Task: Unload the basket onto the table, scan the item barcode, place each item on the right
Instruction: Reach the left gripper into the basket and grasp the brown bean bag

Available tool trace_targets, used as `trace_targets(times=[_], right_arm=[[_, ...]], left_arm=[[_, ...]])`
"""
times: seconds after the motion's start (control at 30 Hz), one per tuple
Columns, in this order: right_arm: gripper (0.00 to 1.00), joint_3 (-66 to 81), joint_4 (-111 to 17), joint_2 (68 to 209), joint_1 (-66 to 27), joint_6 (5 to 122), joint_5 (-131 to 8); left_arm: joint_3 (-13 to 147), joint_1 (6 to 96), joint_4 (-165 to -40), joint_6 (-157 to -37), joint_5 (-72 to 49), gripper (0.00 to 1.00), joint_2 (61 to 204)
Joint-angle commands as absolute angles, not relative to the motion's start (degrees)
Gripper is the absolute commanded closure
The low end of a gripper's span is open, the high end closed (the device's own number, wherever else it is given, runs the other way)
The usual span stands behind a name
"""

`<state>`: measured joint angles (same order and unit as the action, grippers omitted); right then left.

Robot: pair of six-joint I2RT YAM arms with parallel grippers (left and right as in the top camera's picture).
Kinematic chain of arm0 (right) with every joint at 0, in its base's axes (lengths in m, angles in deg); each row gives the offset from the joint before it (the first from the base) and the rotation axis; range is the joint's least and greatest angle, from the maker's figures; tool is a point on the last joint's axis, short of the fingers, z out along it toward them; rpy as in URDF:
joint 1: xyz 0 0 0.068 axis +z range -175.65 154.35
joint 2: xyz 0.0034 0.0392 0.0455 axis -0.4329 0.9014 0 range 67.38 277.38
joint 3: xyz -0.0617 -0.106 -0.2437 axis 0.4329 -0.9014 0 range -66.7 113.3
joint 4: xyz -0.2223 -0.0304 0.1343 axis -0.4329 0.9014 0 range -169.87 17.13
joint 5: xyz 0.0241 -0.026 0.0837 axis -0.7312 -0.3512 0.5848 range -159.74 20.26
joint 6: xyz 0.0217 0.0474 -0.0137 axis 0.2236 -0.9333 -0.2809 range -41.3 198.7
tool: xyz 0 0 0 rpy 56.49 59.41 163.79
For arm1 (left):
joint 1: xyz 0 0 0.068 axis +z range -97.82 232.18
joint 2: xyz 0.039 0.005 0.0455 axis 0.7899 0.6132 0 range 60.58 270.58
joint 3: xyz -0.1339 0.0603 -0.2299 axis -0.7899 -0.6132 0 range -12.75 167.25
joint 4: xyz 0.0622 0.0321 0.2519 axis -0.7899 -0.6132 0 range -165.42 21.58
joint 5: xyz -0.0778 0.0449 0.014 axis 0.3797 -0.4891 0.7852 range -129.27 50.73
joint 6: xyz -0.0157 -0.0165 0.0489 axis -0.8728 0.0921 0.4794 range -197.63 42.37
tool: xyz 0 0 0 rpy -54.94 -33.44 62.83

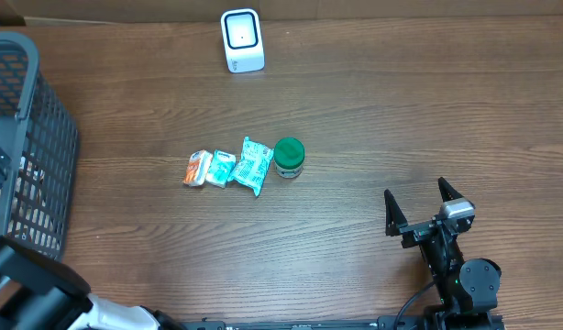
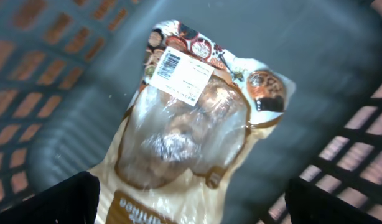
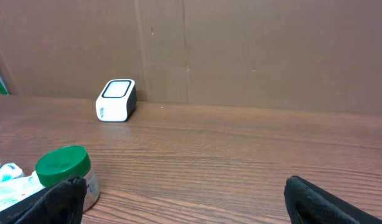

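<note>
Down in the basket [image 2: 340, 56], the left gripper [image 2: 194, 202] hangs wide open over the food packet [image 2: 185, 130], barcode label [image 2: 178, 74] facing up, apparently poised to grab it. The right gripper [image 1: 416, 192] sits open and empty.

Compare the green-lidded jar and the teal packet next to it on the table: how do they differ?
The green-lidded jar stands upright, while the teal packet lies flat. The jar is round with a plain green lid, while the packet is an elongated pouch printed in teal and white. The jar ends the row of items on the right arm's side, and the packet comes next. Both rest on the wooden table, close together.
</note>
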<state>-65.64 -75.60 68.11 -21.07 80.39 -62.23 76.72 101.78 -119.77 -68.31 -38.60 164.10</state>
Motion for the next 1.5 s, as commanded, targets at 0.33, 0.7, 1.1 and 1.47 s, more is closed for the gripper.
trace_targets(times=[0.33,0.7,1.1,1.47], right_arm=[[0.0,-66.25,-75.86,67.55,-21.18,80.17,-61.97],[0.0,-66.25,-75.86,67.55,-21.18,80.17,-61.99],[0.0,-66.25,-75.86,67.55,-21.18,80.17,-61.99],[0.0,-66.25,-75.86,67.55,-21.18,80.17,-61.97]], left_arm=[[76.39,101.61,-116.12,-60.9,-38.07,0.09,175.82],[76.35,101.5,-115.94,-60.88,-38.64,0.14,179.4],[76.33,100.58,-116.97,-62.01,-38.38,0.44,183.66],[77.81,100.54,-118.87,-64.15,-38.45,0.82,183.45]])
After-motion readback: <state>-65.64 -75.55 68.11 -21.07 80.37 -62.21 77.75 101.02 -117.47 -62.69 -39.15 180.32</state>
